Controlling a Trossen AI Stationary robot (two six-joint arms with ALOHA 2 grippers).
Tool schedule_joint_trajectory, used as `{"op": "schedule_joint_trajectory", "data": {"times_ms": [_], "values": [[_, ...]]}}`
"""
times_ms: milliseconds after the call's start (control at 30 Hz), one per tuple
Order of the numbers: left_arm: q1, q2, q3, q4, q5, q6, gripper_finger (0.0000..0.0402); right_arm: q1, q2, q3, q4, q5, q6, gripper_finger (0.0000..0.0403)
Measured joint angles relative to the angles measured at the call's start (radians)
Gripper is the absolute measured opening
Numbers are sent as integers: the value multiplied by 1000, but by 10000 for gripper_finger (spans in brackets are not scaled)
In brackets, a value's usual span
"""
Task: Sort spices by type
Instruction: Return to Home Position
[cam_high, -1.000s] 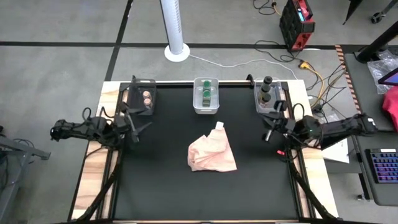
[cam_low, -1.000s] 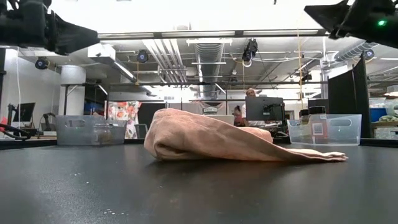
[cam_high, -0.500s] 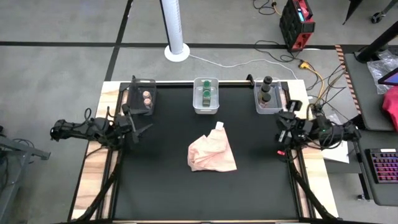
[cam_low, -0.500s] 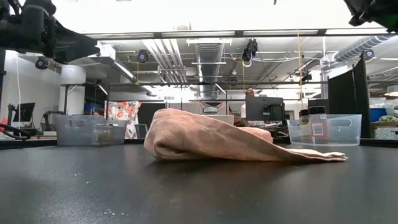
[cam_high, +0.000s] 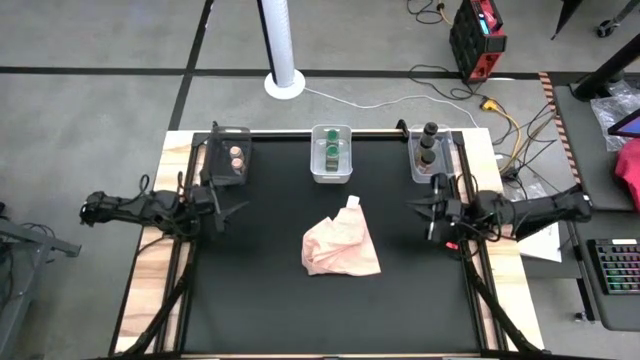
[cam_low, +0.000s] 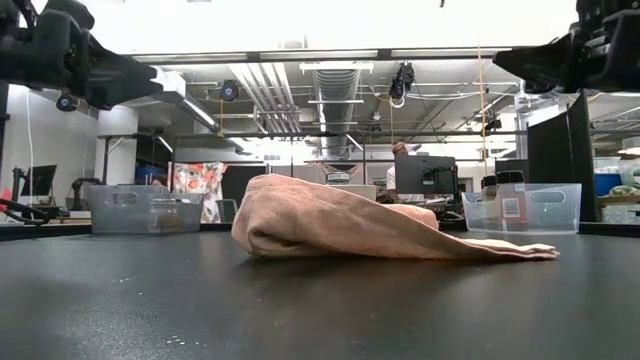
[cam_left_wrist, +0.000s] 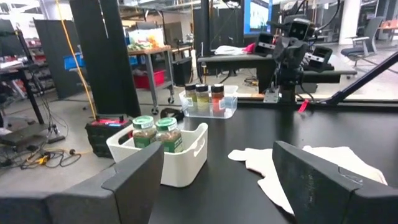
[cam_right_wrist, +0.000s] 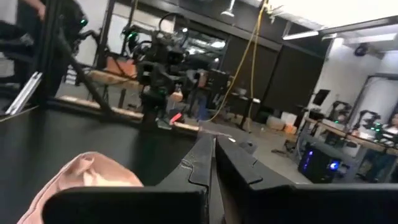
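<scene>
The spices stand in three clear bins along the table's far edge. Tan-pink-lidded jars (cam_high: 237, 156) fill the left bin (cam_high: 216, 160). Green-lidded jars (cam_high: 332, 148) (cam_left_wrist: 155, 132) are in the middle bin (cam_high: 331, 176). Dark-lidded jars (cam_high: 428, 136) (cam_left_wrist: 201, 98) are in the right bin (cam_high: 414, 168). My left gripper (cam_high: 228, 207) (cam_left_wrist: 217, 180) hovers open and empty near the left bin, pointing level toward the table's middle. My right gripper (cam_high: 413, 205) (cam_right_wrist: 211, 163) hovers shut and empty just in front of the right bin, pointing toward the left.
A crumpled pink cloth (cam_high: 342, 248) (cam_low: 340, 232) lies on the black mat at the table's middle, between the two grippers. The mat's near half is bare. A white pole base (cam_high: 284, 84) stands on the floor beyond the far edge.
My right gripper drew back toward the table's right edge and rose. It then came down again and reached toward the table's middle, ending a little lower than before and staying shut. The jars and the cloth have not moved.
</scene>
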Motion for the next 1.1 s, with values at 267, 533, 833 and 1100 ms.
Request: {"op": "schedule_joint_trajectory", "data": {"times_ms": [267, 533, 833, 1100], "values": [[0, 24, -2, 0, 0, -6, 284, 0, 56, 0, 107, -1, 3, 12], [0, 40, -2, -2, 0, -6, 284, 0, 55, 0, 230, 7, -8, 13], [1, 54, -2, -1, 0, -7, 284, 0, 62, 0, 228, 6, -7, 13], [1, 63, -2, -2, 0, -7, 284, 20, 19, 0, -41, -20, 106, 13]]}}
